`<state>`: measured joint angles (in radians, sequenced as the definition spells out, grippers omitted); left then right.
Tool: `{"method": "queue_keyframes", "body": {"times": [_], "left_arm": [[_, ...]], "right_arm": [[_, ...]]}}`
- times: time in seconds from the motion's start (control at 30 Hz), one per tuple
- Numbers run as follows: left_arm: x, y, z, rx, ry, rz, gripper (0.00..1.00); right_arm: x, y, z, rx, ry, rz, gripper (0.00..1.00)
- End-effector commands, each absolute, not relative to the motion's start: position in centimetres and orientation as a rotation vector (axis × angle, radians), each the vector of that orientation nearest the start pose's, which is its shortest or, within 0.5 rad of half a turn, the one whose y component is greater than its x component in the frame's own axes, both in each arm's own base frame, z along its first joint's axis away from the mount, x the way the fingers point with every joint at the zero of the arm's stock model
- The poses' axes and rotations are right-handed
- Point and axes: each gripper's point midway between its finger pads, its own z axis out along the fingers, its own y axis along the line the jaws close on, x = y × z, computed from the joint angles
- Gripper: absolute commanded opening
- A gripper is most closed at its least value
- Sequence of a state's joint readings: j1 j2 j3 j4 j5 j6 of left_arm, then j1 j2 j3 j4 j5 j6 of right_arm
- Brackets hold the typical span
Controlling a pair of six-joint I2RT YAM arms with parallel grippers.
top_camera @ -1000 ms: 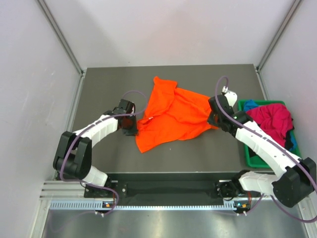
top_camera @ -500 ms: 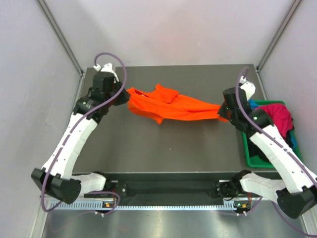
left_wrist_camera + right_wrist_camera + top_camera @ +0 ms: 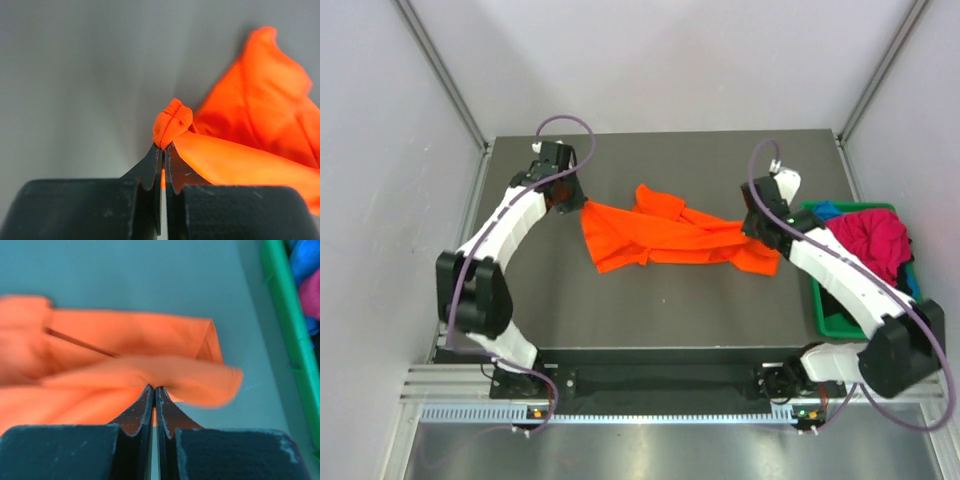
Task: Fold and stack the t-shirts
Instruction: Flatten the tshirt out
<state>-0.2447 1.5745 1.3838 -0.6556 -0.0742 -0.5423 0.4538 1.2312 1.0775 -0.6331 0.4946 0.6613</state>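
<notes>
The orange t-shirt point(image 3: 665, 238) lies stretched left to right across the middle of the dark table, creased and partly bunched. My left gripper point(image 3: 572, 203) is shut on its left corner; the left wrist view shows the cloth point(image 3: 240, 130) pinched at the fingertips point(image 3: 163, 147). My right gripper point(image 3: 756, 232) is shut on the shirt's right edge; the right wrist view shows the cloth point(image 3: 125, 370) held at the tips point(image 3: 153, 388). The magenta-red shirt point(image 3: 870, 240) and the blue shirt point(image 3: 826, 211) lie crumpled in the green bin.
The green plastic bin point(image 3: 826, 318) stands at the table's right edge, close to my right arm, and shows in the right wrist view point(image 3: 290, 340). Grey walls enclose the table on the left, back and right.
The left gripper has risen from the table with the orange shirt. The left one moved left and farther back, the right one barely moved. The shirt went from lying on the table to being stretched between the grippers.
</notes>
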Motion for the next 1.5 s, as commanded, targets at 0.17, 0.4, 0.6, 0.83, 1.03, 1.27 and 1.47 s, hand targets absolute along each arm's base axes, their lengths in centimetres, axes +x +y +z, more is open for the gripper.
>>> {"method": "queue_keyframes", "body": {"times": [0.17, 0.4, 0.6, 0.83, 1.03, 1.27, 1.47], "left_arm": [[48.2, -12.0, 12.7, -0.370, 2.461, -0.385, 0.00], [47.9, -9.2, 12.0, -0.362, 2.519, -0.162, 0.45], [42.8, -8.1, 16.0, -0.371, 2.464, -0.169, 0.54], [35.7, -11.8, 13.6, -0.357, 2.505, -0.522, 0.52], [33.4, -13.1, 10.4, -0.458, 2.526, -0.653, 0.47], [32.7, -13.6, 7.5, -0.519, 2.523, -0.640, 0.46], [31.9, -13.6, 4.3, -0.562, 2.560, -0.635, 0.46]], "right_arm": [[35.7, 9.4, 13.8, 0.446, 2.311, -0.059, 0.00], [35.9, 9.4, 11.8, 0.434, 2.365, -0.080, 0.00], [34.9, 9.8, 11.9, 0.426, 2.381, -0.023, 0.00], [33.8, 9.9, 11.9, 0.434, 2.382, 0.014, 0.00], [32.8, 10.3, 12.0, 0.451, 2.373, 0.087, 0.00], [32.1, 10.5, 11.8, 0.451, 2.380, 0.116, 0.00], [32.0, 10.9, 11.7, 0.447, 2.380, 0.144, 0.00]]}}
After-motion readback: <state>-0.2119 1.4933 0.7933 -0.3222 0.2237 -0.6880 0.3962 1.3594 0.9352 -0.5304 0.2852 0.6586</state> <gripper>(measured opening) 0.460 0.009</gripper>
